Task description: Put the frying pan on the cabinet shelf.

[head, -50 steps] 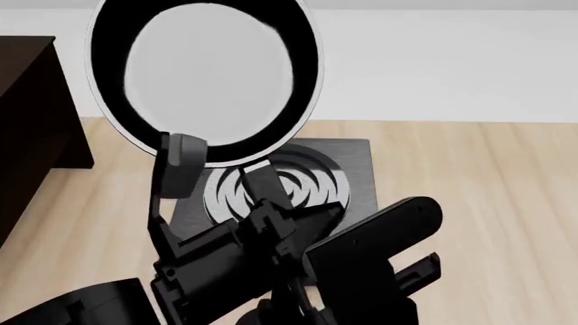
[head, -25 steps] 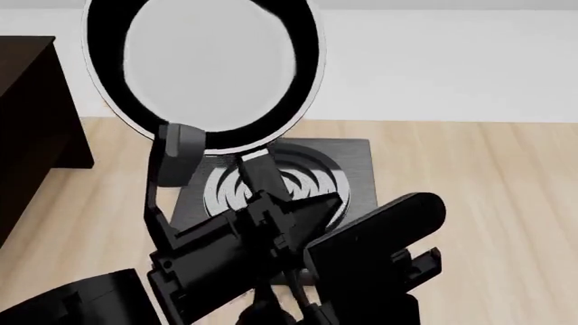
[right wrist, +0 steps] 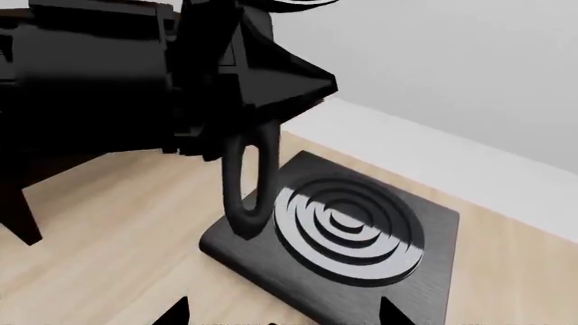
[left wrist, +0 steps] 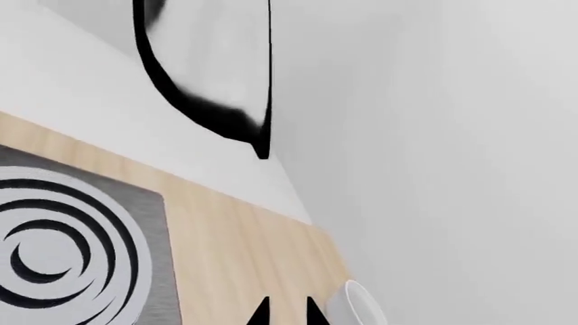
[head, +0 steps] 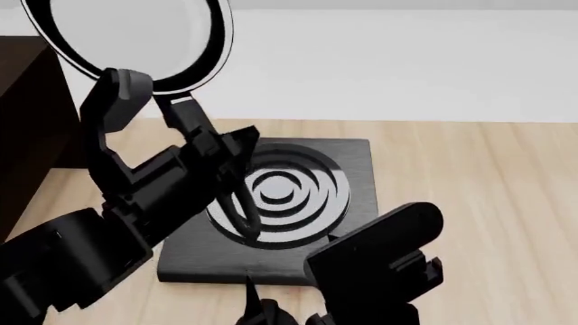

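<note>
The frying pan (head: 126, 37), black with a pale rim and a glossy white inside, is tipped up on edge high at the left, beside the top of the dark brown cabinet (head: 27, 128). My left gripper (head: 215, 150) is shut on the pan's handle, whose looped end (head: 240, 211) hangs over the burner plate. The loop also shows in the right wrist view (right wrist: 246, 183). In the left wrist view the pan (left wrist: 212, 74) shows against the white wall, and the left gripper (left wrist: 286, 315) has its tips close together. My right gripper (right wrist: 281, 315) is open and empty, low in front of the burner plate.
A square black burner plate (head: 352, 159) with concentric rings lies on the pale wooden floor in the middle. It also shows in the right wrist view (right wrist: 424, 237). A white bowl (left wrist: 363, 306) stands near the wall. The white wall runs along the back.
My left arm has carried the pan up and to the left, toward the cabinet. The burner plate, earlier partly covered, now shows. The right arm has barely moved.
</note>
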